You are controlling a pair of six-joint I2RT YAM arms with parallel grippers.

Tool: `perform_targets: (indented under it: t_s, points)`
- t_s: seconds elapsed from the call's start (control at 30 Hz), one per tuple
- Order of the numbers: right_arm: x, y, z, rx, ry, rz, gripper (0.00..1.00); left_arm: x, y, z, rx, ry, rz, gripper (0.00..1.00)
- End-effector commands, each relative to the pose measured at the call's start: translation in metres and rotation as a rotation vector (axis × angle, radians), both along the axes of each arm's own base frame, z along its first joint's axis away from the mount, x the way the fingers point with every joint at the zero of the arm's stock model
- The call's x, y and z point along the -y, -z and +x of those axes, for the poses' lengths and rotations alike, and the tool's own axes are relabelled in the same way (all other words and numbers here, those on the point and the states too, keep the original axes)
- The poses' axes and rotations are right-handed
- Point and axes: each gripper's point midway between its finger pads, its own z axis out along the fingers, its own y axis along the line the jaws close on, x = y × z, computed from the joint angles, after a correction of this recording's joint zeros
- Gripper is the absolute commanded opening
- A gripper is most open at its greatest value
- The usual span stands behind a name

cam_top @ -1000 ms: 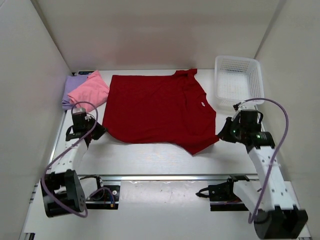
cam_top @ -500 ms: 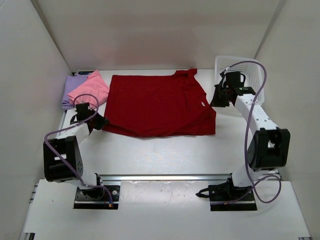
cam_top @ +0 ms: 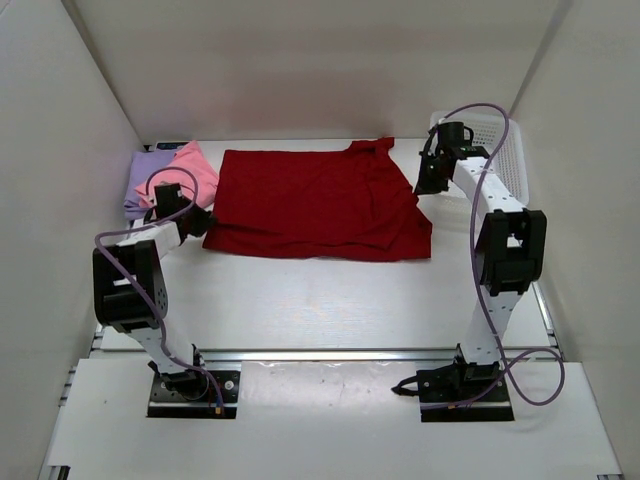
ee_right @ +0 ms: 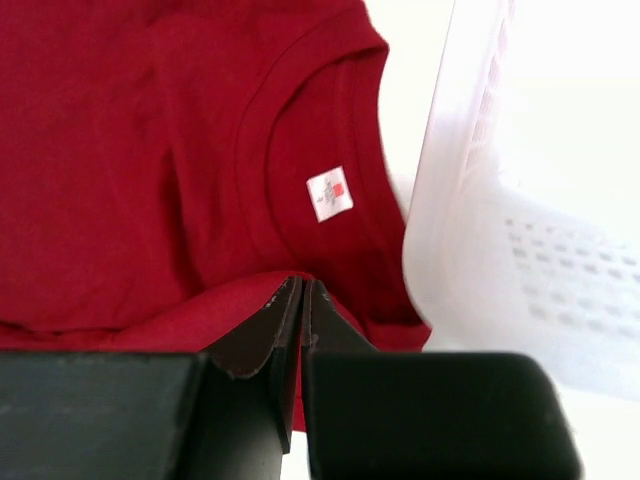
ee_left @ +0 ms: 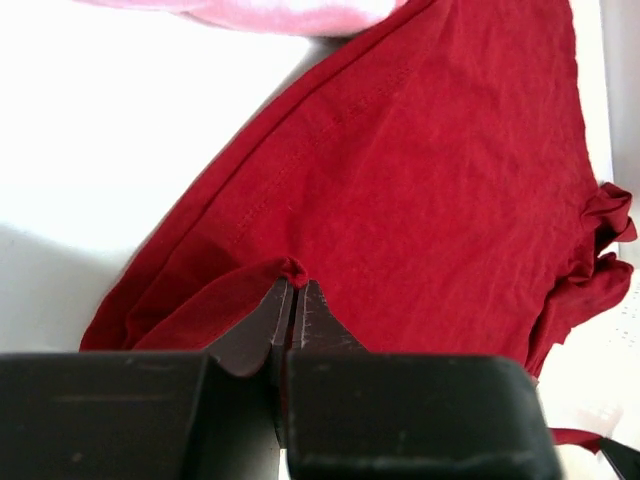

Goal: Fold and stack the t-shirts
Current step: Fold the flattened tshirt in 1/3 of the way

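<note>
While both arms reach out over the table (cam_top: 320,300), the dark red shirt (cam_top: 320,200) lies spread across its middle-far part, long side running 9 to 3 o'clock, collar (cam_top: 372,147) toward 3 o'clock.

L gripper (cam_top: 197,222) sits at the shirt's 9 o'clock end, on the near corner. Its jaws are pressed together w/ a pinch of red cloth between the tips. The left wrist view makes that plain: L gripper (ee_left: 293,285) has a little nub of hem bunched right at the fingertips. A flap of the dark red shirt (ee_left: 420,180) rises toward it, doubled over the layer beneath.

R gripper (cam_top: 425,185) is at the shirt's 3 o'clock side, near the collar end, just beside the basket (cam_top: 505,150). Its jaws are closed too. In the right wrist view R gripper (ee_right: 302,285) nips a fold of the dark red shirt (ee_right: 130,150), the cloth edge climbing to the tips. The collar (ee_right: 360,110) curves past at 12 o'clock of the tips, w/ a small white-and-red label (ee_right: 330,193) inside it. The basket (ee_right: 480,230) wall fills the 3 o'clock side of that view. It's touching the shirt edge or v. close to it, can't tell which.

The pink shirt (cam_top: 185,175) sits folded at 10 o'clock on the table, on top of the lavender shirt (cam_top: 140,180), which pokes out on the 9 o'clock side. The pink shirt (ee_left: 290,12) lies just beside the red one's edge, near the L gripper.
</note>
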Motion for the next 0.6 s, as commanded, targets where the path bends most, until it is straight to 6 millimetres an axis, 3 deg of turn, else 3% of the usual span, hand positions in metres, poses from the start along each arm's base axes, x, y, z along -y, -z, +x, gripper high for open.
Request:
perform_targets:
  t_s: [0.0,0.1,0.33,0.57]
  points:
    - [0.009,-0.011,0.018,0.035,0.022,-0.025,0.0,-0.008,-0.004,0.008,0.012,-0.017,0.023,0.0]
    - [0.011,-0.005,0.028,0.043,0.02,-0.025,0.0,-0.017,0.001,0.007,0.011,-0.042,0.02,0.0]
    - [0.015,-0.008,0.052,0.077,0.036,-0.032,0.0,-0.016,0.006,0.001,0.004,-0.052,0.015,0.0]
    - [0.011,0.006,0.074,0.074,0.032,-0.051,0.0,-0.012,0.014,0.006,-0.018,-0.044,0.012,0.0]
